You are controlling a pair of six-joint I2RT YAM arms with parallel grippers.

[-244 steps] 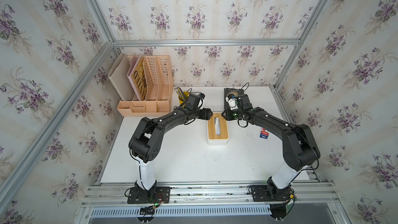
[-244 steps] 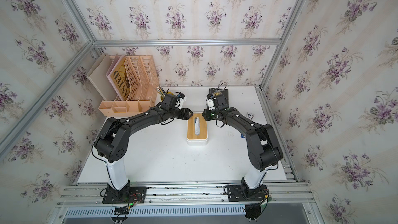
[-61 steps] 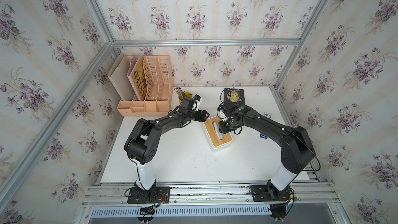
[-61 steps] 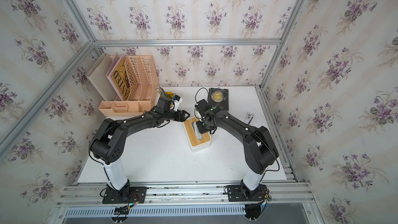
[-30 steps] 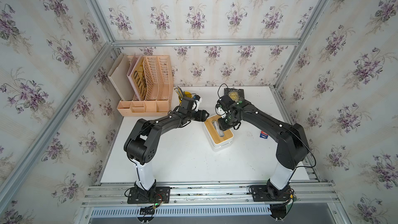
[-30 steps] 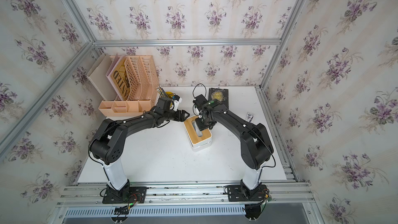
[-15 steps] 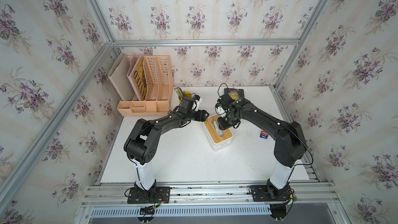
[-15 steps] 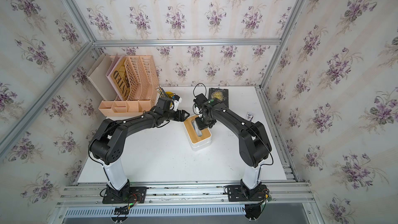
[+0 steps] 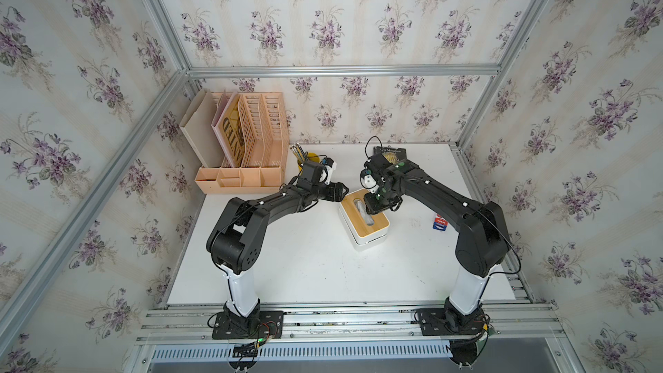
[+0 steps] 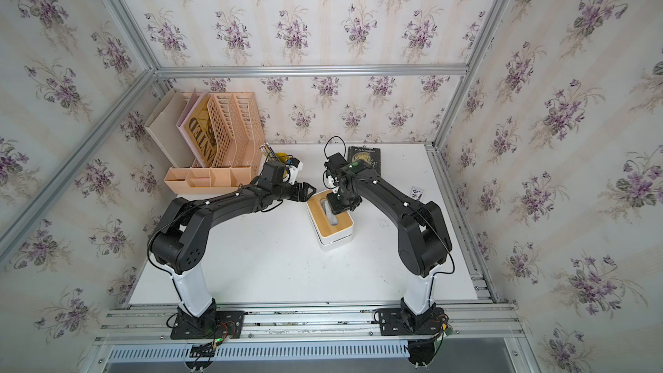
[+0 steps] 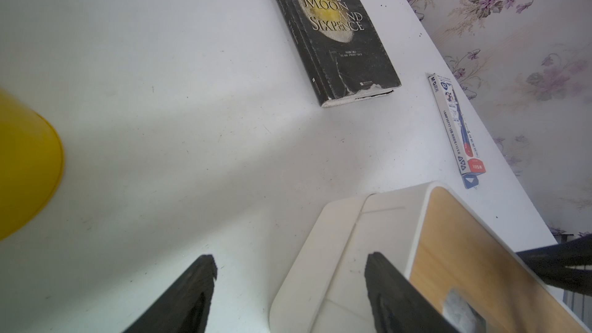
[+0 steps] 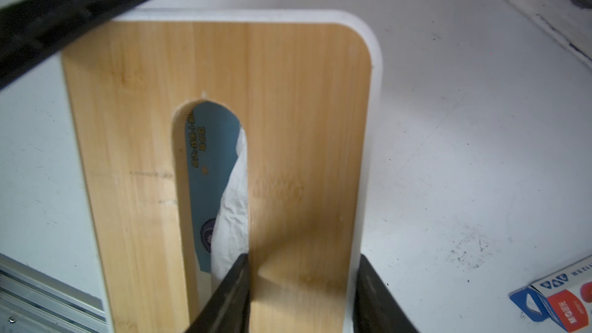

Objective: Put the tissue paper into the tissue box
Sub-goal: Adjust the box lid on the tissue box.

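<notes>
In the tissue box sits tissue paper, right hand gripping its lid

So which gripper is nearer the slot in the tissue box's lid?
Right. The right gripper has one finger in the slot; the left gripper sits at the tissue box's end.

- Tissue box: white tub; lid lt bamboo grain w/ white rim.
- Tissue paper: lt blue pack, yellow print, dk blue round logo, white tissue.
- Book: black cover, gold moon disc, white lettering.
- Carton: white w/ blue & red print.
- Pencil cup: yellow.
- File rack: peach, lattice sides.
- Table: white.
- Walls: cream stripes, purple flower sprigs.
- Arms: black, white lower links.
</notes>
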